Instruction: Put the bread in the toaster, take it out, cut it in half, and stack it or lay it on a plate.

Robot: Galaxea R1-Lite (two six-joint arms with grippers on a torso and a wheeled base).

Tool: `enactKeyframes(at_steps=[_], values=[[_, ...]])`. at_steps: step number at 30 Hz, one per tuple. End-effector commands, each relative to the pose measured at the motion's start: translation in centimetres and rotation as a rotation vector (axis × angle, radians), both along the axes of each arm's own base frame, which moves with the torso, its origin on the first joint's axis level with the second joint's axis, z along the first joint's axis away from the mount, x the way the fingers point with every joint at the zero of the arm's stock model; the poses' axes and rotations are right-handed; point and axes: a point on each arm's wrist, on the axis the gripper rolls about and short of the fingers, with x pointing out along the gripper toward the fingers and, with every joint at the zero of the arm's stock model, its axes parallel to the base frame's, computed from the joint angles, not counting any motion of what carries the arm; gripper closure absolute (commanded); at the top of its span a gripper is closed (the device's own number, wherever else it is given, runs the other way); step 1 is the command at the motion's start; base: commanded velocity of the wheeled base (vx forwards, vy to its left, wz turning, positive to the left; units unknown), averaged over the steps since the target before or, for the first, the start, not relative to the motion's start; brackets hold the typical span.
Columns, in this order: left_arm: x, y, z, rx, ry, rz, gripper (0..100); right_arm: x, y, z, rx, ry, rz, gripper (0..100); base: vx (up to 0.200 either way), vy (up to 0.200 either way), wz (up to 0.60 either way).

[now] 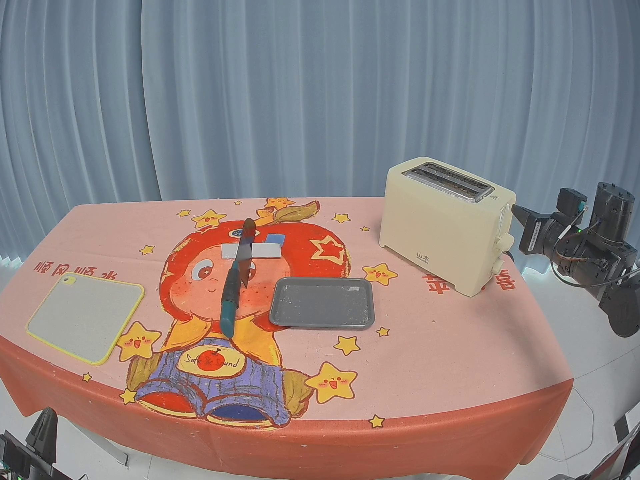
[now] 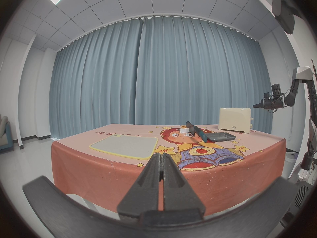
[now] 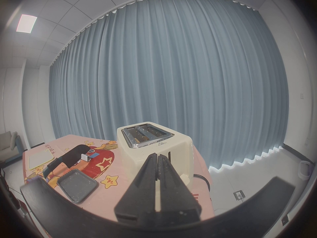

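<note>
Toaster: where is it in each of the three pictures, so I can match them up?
Head view: the toaster stands at the right end of the table, right of the grey tray.
Left wrist view: the toaster is at the far end, past the tray.
Right wrist view: the toaster is nearest, slots showing, the tray beyond it.
Shared landmark: the grey tray by the knife.

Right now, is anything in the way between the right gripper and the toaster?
No, nothing visible is. The right gripper sits just off the edge of the table, beside the toaster, with only open space between them. The knife and the gray tray lie farther along, on the toaster's other side.
</note>
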Motion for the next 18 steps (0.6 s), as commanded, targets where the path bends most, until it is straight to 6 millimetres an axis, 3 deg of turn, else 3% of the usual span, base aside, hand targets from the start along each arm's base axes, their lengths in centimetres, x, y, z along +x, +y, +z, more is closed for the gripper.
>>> enactKeyframes(at_steps=[1,18], values=[[0.13,0.0,-0.49,0.0,0.019,0.001,100,-0.2,0.03,0.27,0.001,-0.005,-0.003,100,0.0,0.0,0.0],[0.13,0.0,-0.49,0.0,0.019,0.001,100,-0.51,0.96,0.15,-0.003,-0.008,-0.008,100,0.0,0.0,0.0]])
